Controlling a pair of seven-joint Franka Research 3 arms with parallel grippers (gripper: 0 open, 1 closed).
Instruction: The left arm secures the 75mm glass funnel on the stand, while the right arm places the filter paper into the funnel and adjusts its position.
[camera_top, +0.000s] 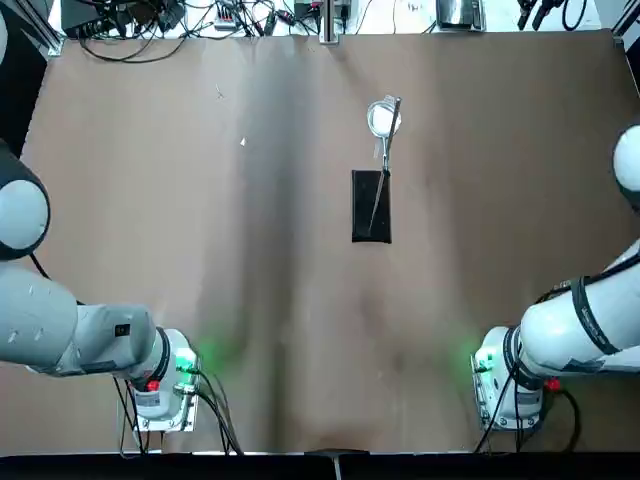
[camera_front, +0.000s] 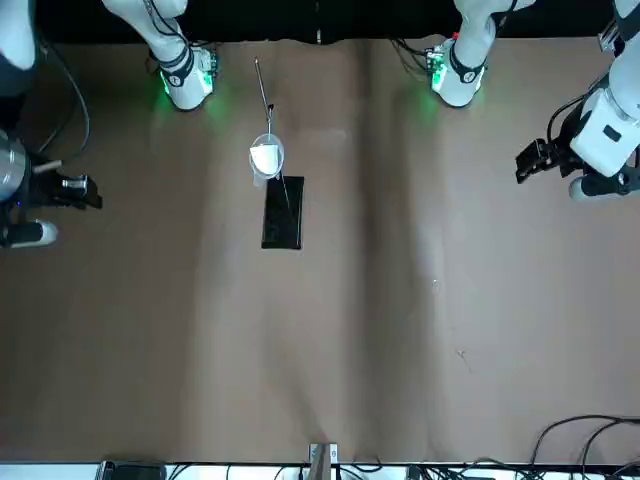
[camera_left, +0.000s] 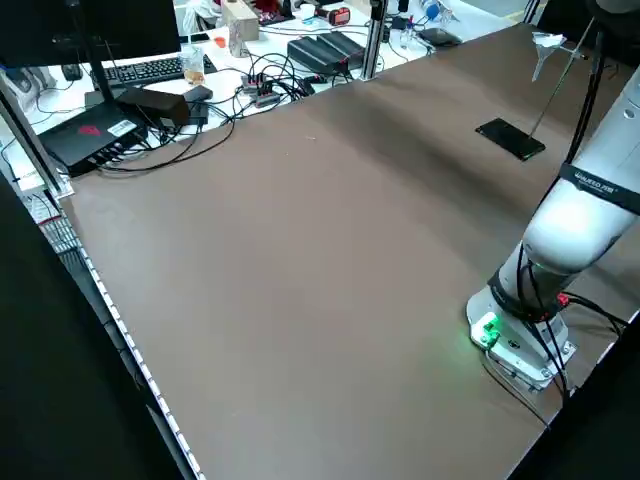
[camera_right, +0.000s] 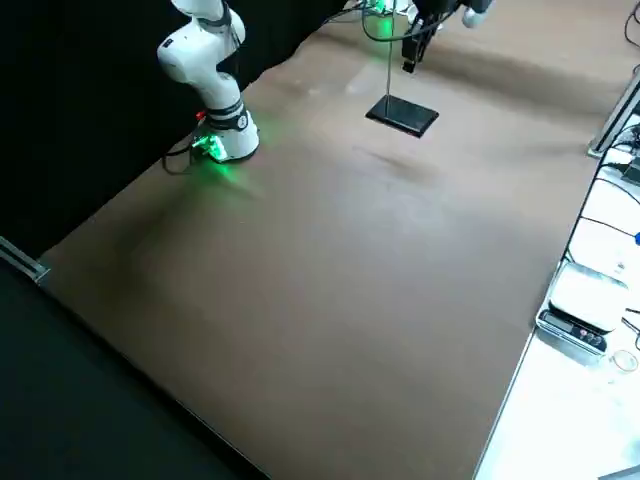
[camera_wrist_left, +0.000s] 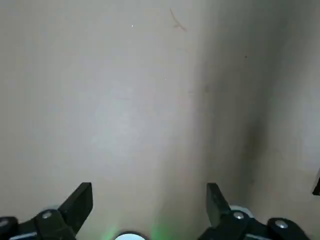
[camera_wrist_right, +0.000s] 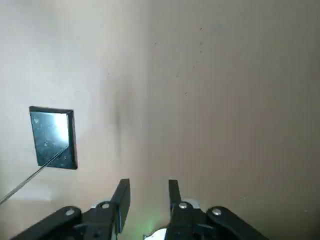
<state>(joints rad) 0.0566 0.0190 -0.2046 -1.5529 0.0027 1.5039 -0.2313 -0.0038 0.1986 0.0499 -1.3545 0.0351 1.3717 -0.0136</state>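
Note:
The stand has its black base (camera_top: 370, 205) in the middle of the table, and its thin rod leans up to the wire ring. The glass funnel (camera_top: 383, 118) sits in that ring with the white filter paper (camera_front: 265, 158) inside it. No gripper touches them. In the front view my left gripper (camera_front: 527, 165) hangs far off at the table's right side; its wrist view shows the fingers (camera_wrist_left: 80, 202) spread wide over bare table. My right gripper (camera_front: 90, 192) is at the opposite side, its fingers (camera_wrist_right: 122, 196) a narrow gap apart and holding nothing, with the stand's base (camera_wrist_right: 52, 137) farther off.
The brown table (camera_top: 250, 300) spreads around the stand. Both arm bases (camera_top: 165, 385) with green lights stand at the near edge. Cables, a keyboard and electronics (camera_left: 150, 95) lie beyond the far edge, off the work surface.

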